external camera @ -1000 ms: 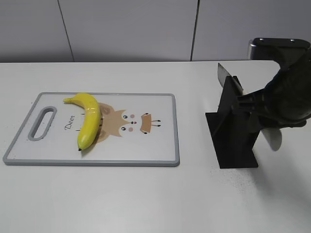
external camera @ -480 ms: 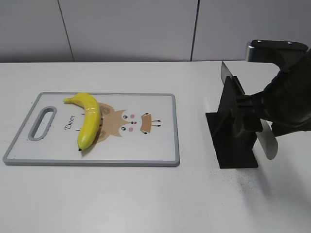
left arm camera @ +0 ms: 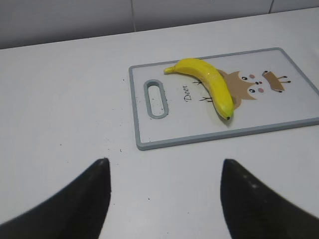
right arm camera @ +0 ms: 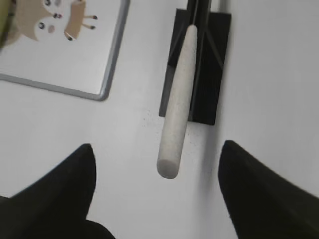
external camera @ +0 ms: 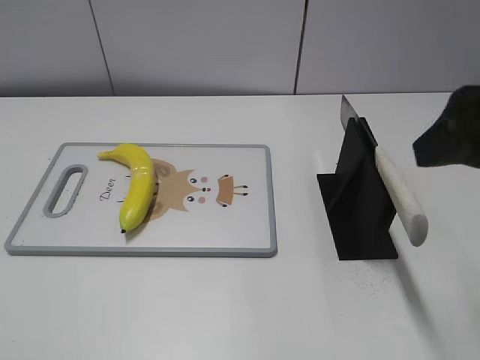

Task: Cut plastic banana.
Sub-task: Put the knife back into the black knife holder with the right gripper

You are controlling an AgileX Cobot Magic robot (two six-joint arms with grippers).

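With the plastic banana [external camera: 137, 184] lying on the cutting board [external camera: 225, 232] toward the worktop's left edge, the right gripper [right arm camera: 157, 191], jaws spread and empty, should keep backing away from the knife [right arm camera: 177, 117] handle near the right edge.

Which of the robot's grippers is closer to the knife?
The right gripper: the knife handle is clear of its open fingers. The left gripper hovers beyond the cutting board, away from the knife.
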